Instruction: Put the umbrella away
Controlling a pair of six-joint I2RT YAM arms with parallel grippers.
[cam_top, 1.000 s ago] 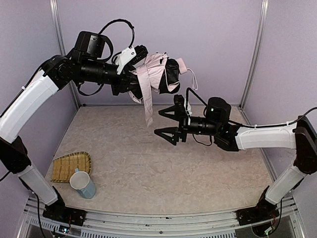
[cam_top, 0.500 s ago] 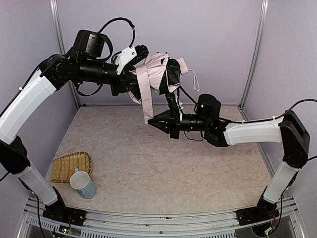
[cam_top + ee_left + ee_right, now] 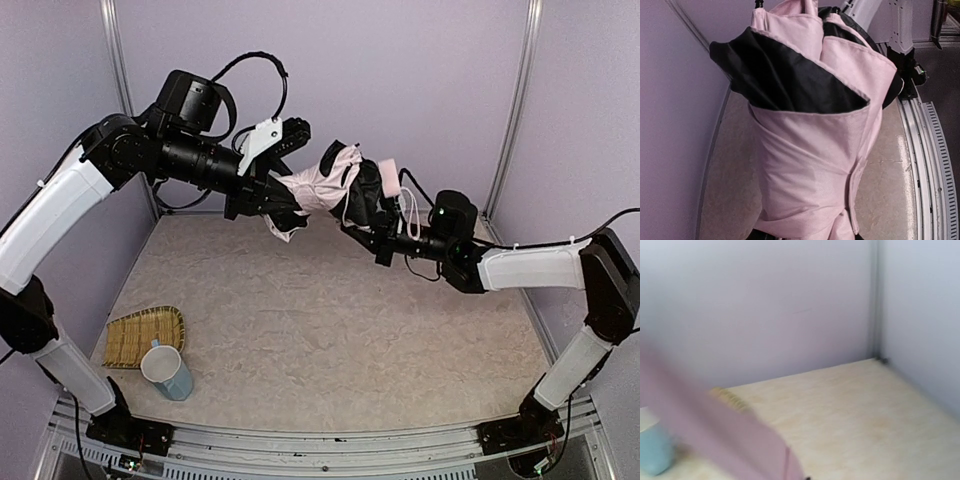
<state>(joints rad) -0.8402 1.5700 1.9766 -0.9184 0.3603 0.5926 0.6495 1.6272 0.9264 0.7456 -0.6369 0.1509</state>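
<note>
- Umbrella hangs in the air above the surface, folded but loose.
- Your left jaws are clamped on its cloth.
- Your right jaws are pressed together just under its handle end.
- Wrapping it and setting it down look left to do.

One umbrella; two arms, left and right; one blue mug; one woven tray

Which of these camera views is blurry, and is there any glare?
Right wrist: soft all over, a pink band smeared across the lower left, the cup fuzzy. Left wrist: the umbrella is sharp, with a mild sheen on the table. Top external: sharp, evenly lit, no glare.
</note>
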